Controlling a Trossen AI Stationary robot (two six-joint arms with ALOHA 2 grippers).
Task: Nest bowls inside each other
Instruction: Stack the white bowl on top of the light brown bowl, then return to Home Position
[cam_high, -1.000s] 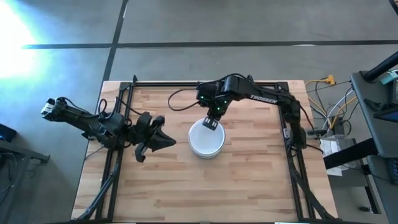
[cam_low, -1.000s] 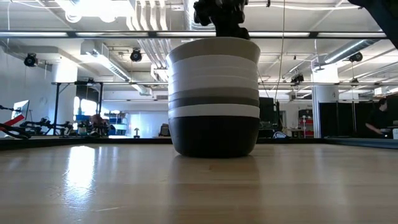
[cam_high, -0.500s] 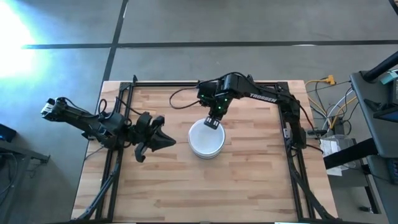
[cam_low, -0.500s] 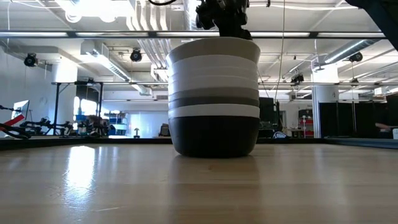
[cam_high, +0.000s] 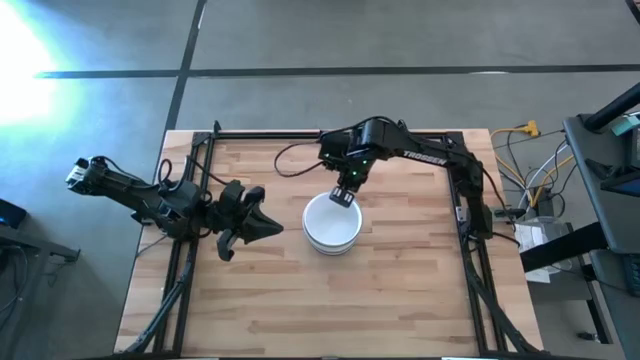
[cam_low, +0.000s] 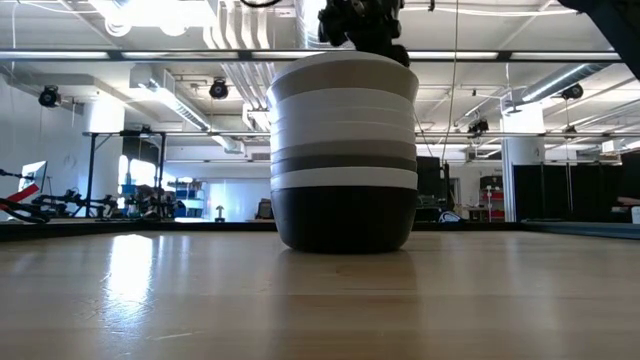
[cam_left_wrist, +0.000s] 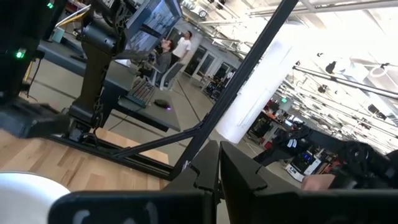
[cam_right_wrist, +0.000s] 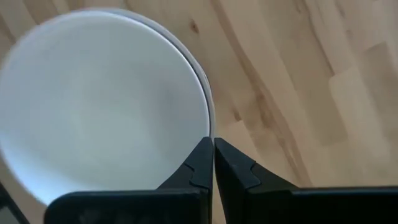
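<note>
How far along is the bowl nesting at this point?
It looks done: the bowls sit as one nested stack on the table, black at the bottom, grey and white bands above, and no loose bowl shows. Nothing is in hand. The right gripper, shut and empty, hovers over the stack's rim; the left gripper waits shut beside it. Only pulling away seems left.

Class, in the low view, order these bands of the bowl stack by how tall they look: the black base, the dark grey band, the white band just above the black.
1. black base
2. white band and dark grey band, which look alike
</note>
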